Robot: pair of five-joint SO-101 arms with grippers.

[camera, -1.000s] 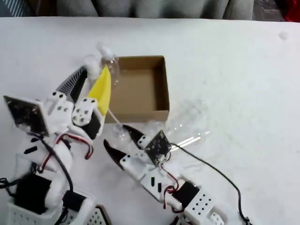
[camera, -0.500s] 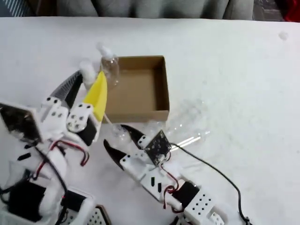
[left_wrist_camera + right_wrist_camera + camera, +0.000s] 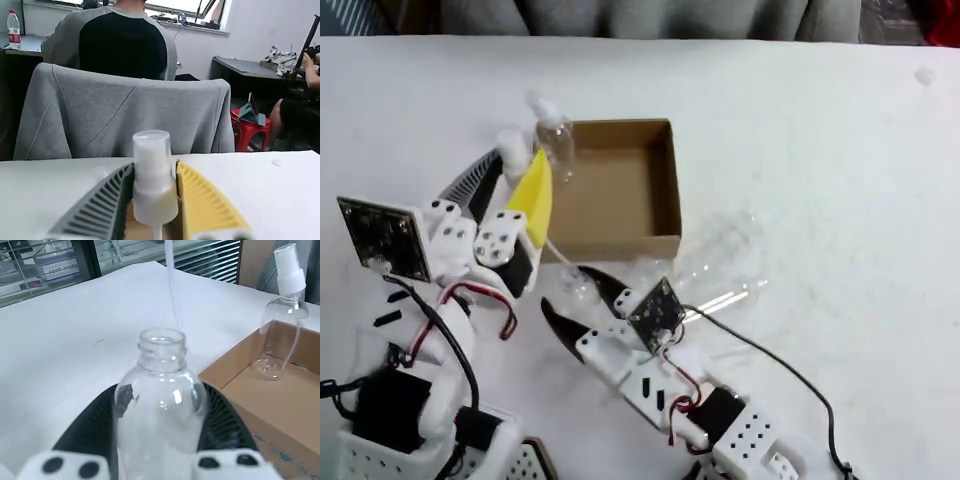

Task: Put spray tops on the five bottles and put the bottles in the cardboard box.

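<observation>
The left pincer (image 3: 154, 172) clamped the light white plastic spray top (image 3: 151, 150); the right pincer (image 3: 161, 402) clamped the clear thin plastic bottle (image 3: 161, 357) by its body, probably slippery and squashable.

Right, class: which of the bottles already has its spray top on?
The bottle standing in the corner of the cardboard box wears a white spray top; the bottle in the right gripper has a bare, open neck.

The high view looks steeply down on the table (image 3: 800, 120), with both arms near its lower edge. The left wrist view sits close behind its jaws and faces level across the table toward a grey chair (image 3: 125, 115). The right wrist view tilts slightly down toward the cardboard box (image 3: 270, 395), shared with the high view.
</observation>
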